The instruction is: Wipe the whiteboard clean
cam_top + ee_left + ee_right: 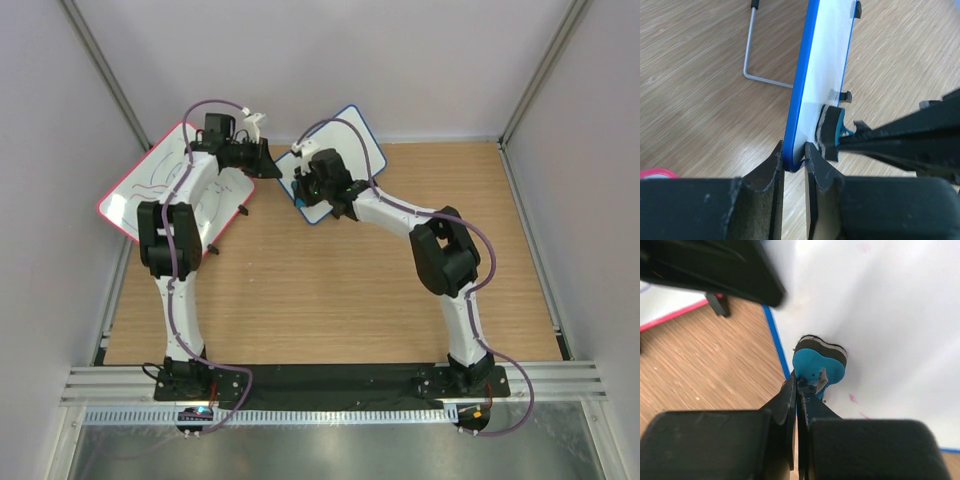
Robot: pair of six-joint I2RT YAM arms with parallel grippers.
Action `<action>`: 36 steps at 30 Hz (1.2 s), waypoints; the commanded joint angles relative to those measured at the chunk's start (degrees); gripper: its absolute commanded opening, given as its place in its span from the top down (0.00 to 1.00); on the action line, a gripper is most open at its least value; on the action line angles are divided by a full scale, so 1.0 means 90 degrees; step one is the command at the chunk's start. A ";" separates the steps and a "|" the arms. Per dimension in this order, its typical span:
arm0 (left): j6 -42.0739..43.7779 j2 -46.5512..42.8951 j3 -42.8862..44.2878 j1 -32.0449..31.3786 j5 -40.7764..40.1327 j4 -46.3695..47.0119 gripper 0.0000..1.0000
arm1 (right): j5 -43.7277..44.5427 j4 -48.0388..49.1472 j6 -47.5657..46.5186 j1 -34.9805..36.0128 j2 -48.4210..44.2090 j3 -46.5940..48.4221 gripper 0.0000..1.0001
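The blue-framed whiteboard [352, 145] stands tilted at the back middle of the table. My left gripper [795, 157] is shut on its blue-framed corner [792, 160], seen edge-on in the left wrist view. My right gripper [801, 385] is shut on a blue eraser [819, 367] with a black-and-white felt pad, pressed against the board's white face [880, 315] near its left edge. Faint pink marks [852, 398] remain near the eraser. The eraser also shows in the left wrist view [832, 131]. In the top view my right gripper [308, 190] sits over the board's lower left part.
A larger red-framed whiteboard [135, 190] with scribbles lies at the back left under my left arm. A bent metal stand wire [752, 60] lies on the wooden table behind the blue board. Grey walls close the back and sides.
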 commanded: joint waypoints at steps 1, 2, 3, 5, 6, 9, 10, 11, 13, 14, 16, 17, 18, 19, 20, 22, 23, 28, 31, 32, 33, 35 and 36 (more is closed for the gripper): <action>0.0448 0.0070 0.0114 -0.0273 0.0007 -0.0083 1.00 | 0.0550 0.0195 0.0555 -0.0428 -0.0226 -0.0799 0.99; 0.0448 0.0070 0.0124 -0.0264 0.0007 -0.0073 1.00 | 0.0550 0.0185 0.0614 -0.0487 -0.0245 -0.0867 0.99; 0.0448 0.0070 0.0134 -0.0273 0.0016 -0.0082 1.00 | 0.0531 0.0195 0.0721 -0.0593 -0.0255 -0.1013 0.99; 0.0438 0.0070 0.0134 -0.0273 0.0007 -0.0083 1.00 | 0.0491 0.0273 0.0819 -0.0701 -0.0265 -0.1189 0.99; 0.0448 0.0080 0.0134 -0.0273 0.0007 -0.0083 1.00 | 0.0491 0.0273 0.0877 -0.0779 -0.0255 -0.1316 0.99; 0.0438 0.0080 0.0134 -0.0273 0.0016 -0.0083 1.00 | 0.0491 0.0478 0.0966 -0.0858 -0.0236 -0.1405 0.99; 0.0438 0.0080 0.0134 -0.0273 0.0026 -0.0083 1.00 | 0.0501 0.0478 0.0985 -0.0897 -0.0226 -0.1395 0.99; 0.0428 0.0080 0.0134 -0.0273 0.0007 -0.0083 1.00 | 0.0520 0.0478 0.1005 -0.0907 -0.0236 -0.1376 0.99; 0.0428 0.0080 0.0124 -0.0273 0.0016 -0.0083 1.00 | 0.0550 0.0468 0.1073 -0.0917 -0.0255 -0.1356 0.99; 0.0418 0.0089 0.0124 -0.0273 0.0016 -0.0083 1.00 | 0.0550 0.0478 0.1122 -0.0975 -0.0265 -0.1347 0.99; 0.0438 0.0089 0.0134 -0.0264 0.0016 -0.0082 1.00 | 0.0550 0.0478 0.1277 -0.1043 -0.0265 -0.1337 0.99; 0.0428 0.0099 0.0124 -0.0273 0.0016 -0.0083 1.00 | 0.0550 0.0459 0.1327 -0.1140 -0.0255 -0.1346 0.99; 0.0428 0.0099 0.0134 -0.0273 0.0016 -0.0083 1.00 | 0.0753 0.0478 0.1366 -0.1190 -0.0236 -0.1356 0.99; 0.0418 0.0099 0.0124 -0.0273 0.0026 -0.0083 1.00 | 0.0794 0.0459 0.1463 -0.1229 -0.0197 -0.1356 0.99; 0.0418 0.0099 0.0134 -0.0273 0.0026 -0.0083 1.00 | 0.0823 0.0439 0.1493 -0.1297 -0.0187 -0.1347 0.99; 0.0418 0.0109 0.0143 -0.0283 0.0026 -0.0083 1.00 | 0.0843 0.0468 0.1629 -0.1375 -0.0158 -0.1376 0.99; 0.0409 0.0119 0.0144 -0.0283 0.0026 -0.0083 1.00 | 0.0824 0.0536 0.1698 -0.1463 -0.0158 -0.1395 0.99; 0.0399 0.0167 0.0173 -0.0303 0.0036 -0.0083 1.00 | 0.0677 0.0557 0.1864 -0.1532 -0.0060 -0.1249 0.99; 0.0399 0.0206 0.0183 -0.0322 0.0026 -0.0092 1.00 | 0.0667 0.0586 0.1981 -0.1386 -0.0099 -0.1229 0.99; 0.0408 0.0216 0.0183 -0.0322 0.0026 -0.0092 1.00 | 0.0657 0.0624 0.1991 -0.1318 -0.0128 -0.1258 0.99; 0.0389 0.0216 0.0202 -0.0332 0.0016 -0.0092 1.00 | 0.0657 0.0644 0.1953 -0.1240 -0.0186 -0.1278 0.99; 0.0399 0.0236 0.0212 -0.0342 0.0016 -0.0092 1.00 | 0.0735 0.0683 0.1836 -0.0918 -0.0265 -0.1307 0.99; 0.0399 0.0246 0.0222 -0.0351 0.0016 -0.0092 1.00 | 0.0784 0.0702 0.1719 -0.0772 -0.0333 -0.1317 0.99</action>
